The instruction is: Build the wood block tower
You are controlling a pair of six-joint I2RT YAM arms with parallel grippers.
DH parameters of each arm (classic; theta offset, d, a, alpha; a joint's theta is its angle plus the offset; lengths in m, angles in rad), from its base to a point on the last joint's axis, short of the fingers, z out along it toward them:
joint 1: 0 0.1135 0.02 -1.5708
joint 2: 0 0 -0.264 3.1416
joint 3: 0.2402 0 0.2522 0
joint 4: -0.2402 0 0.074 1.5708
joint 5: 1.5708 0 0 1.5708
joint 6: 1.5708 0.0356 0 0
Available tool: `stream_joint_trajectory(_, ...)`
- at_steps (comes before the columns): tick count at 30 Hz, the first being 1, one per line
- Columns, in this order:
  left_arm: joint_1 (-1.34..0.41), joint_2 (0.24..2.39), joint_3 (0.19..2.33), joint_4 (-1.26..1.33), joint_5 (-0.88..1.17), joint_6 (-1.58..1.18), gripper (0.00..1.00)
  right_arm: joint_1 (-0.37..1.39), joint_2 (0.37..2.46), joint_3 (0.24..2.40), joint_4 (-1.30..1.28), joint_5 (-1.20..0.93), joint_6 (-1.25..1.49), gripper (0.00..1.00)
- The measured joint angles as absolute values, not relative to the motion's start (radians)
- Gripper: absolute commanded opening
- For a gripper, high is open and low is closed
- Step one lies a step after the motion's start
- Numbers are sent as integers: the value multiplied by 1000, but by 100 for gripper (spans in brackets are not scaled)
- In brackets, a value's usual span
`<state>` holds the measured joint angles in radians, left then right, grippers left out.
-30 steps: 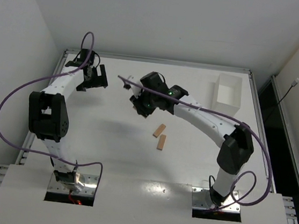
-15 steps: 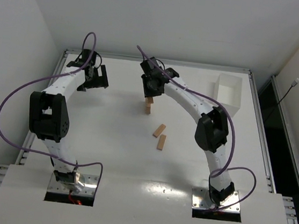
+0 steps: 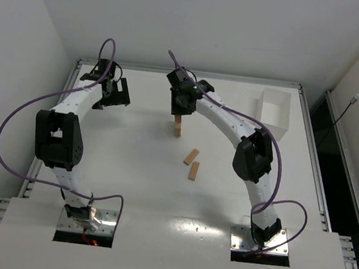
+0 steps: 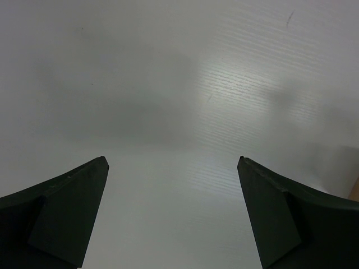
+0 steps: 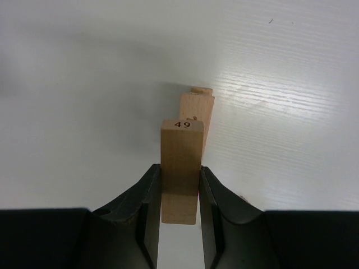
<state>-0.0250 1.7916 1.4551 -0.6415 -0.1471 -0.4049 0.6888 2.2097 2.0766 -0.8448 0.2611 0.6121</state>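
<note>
The white tray [image 3: 273,113] sits at the far right, well apart, showing only its own white walls and floor. My right gripper [image 5: 179,188] pinches a wood block [image 5: 180,148] marked 49 over the tower [image 3: 178,130], mid-table toward the far side. One loose block [image 3: 192,157] and a second loose block [image 3: 193,170] lie nearer, just right of the tower. My left gripper [image 3: 116,93] hangs spread wide at the far left.

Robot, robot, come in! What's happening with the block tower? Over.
Left claw open, empty. Right claw shut on a block at the tower. Two blocks loose nearby, nothing blocking.
</note>
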Motion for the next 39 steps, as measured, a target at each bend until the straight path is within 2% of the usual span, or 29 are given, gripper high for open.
stream_joint_trajectory(24, -25, 1806, 1464, -645, -147, -405, 100, 679, 2306, 2099, -839, 270, 627, 1)
stream_joint_trajectory(31, -25, 1818, 1471, -645, -147, -405, 100, 675, 2314, 2099, -838, 273, 624, 11)
stream_joint_trajectory(37, -25, 1820, 1471, -649, -146, -405, 100, 668, 2324, 2099, -837, 266, 617, 11)
stream_joint_trajectory(39, -25, 1823, 1476, -650, -146, -405, 100, 668, 2325, 2099, -836, 262, 615, 22)
